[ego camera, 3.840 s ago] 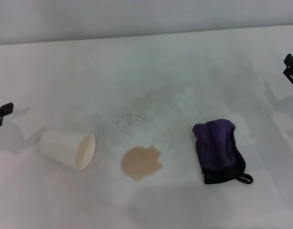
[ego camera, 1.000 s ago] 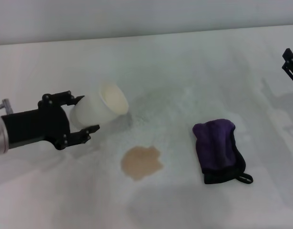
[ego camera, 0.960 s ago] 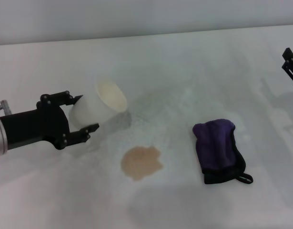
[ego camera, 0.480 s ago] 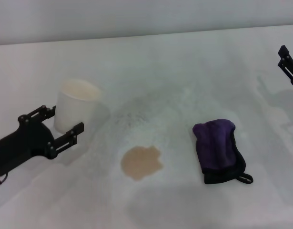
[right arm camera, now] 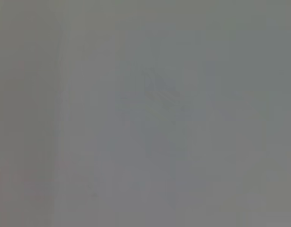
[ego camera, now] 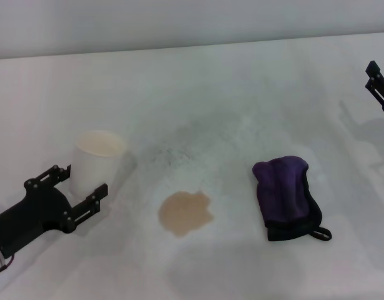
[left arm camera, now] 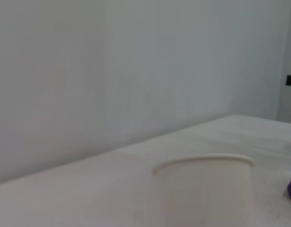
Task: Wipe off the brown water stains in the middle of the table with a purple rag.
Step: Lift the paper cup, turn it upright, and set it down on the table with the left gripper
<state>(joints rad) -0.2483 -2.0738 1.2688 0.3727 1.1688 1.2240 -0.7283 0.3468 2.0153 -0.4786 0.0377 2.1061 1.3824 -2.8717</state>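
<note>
Head view, risk: the cup (ego camera: 95, 161) stands upright at about 9 o'clock of the stain (ego camera: 185, 213), with the left hand (ego camera: 79, 189) gripping it; a careless sweep there could tip it.
Head view, task things: the rag (ego camera: 286, 195) lies untouched on the worktop (ego camera: 229, 94) at 3 o'clock of the stain; a loose pinch might only drag it.
Head view, arms: left arm low at 8 o'clock, fingers apart, gripping the cup between them; right hand (ego camera: 378, 85) at the 2 o'clock edge, grip unreadable.
Left wrist view: cup rim (left arm camera: 203, 162) close ahead, a purple sliver beyond.
Right wrist view: blank grey, nothing to tell.
</note>
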